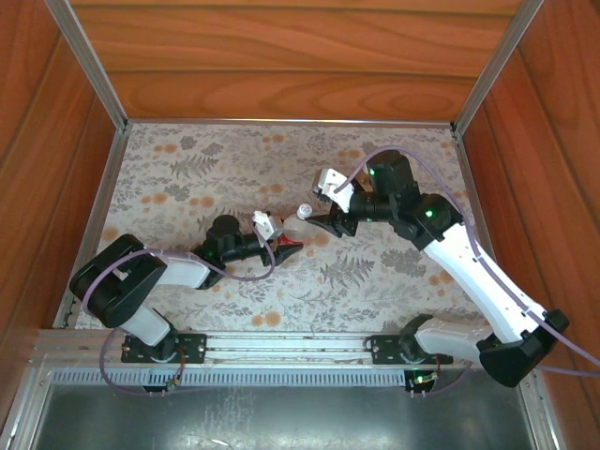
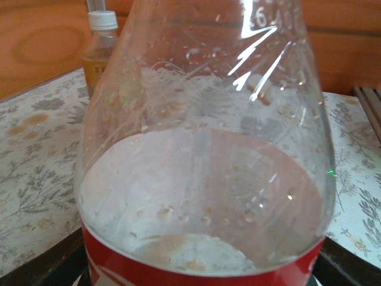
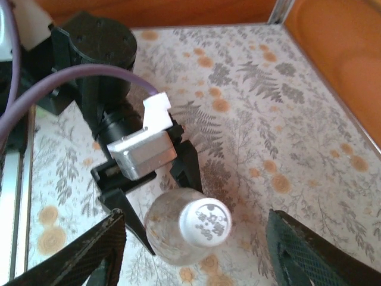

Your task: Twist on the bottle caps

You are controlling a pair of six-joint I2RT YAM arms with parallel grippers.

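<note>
Near the middle of the flowered table (image 1: 178, 178) the left gripper (image 1: 284, 247) is clamped on the clear bottle (image 1: 294, 228), reaching in from its 8 o'clock side. Its fingers (image 3: 189, 170) press against either side of the body. A red label (image 2: 196, 277) bands the bottle, and a white cap (image 3: 206, 221) sits on its neck; how tight it is, I can't tell. The right gripper (image 3: 196, 217) hangs at that cap with jaws spread wide, touching nothing. In the left wrist view, at 11 o'clock behind the clear bottle, stands the amber bottle (image 2: 98, 59) with a second cap (image 2: 102, 19) on top.
</note>
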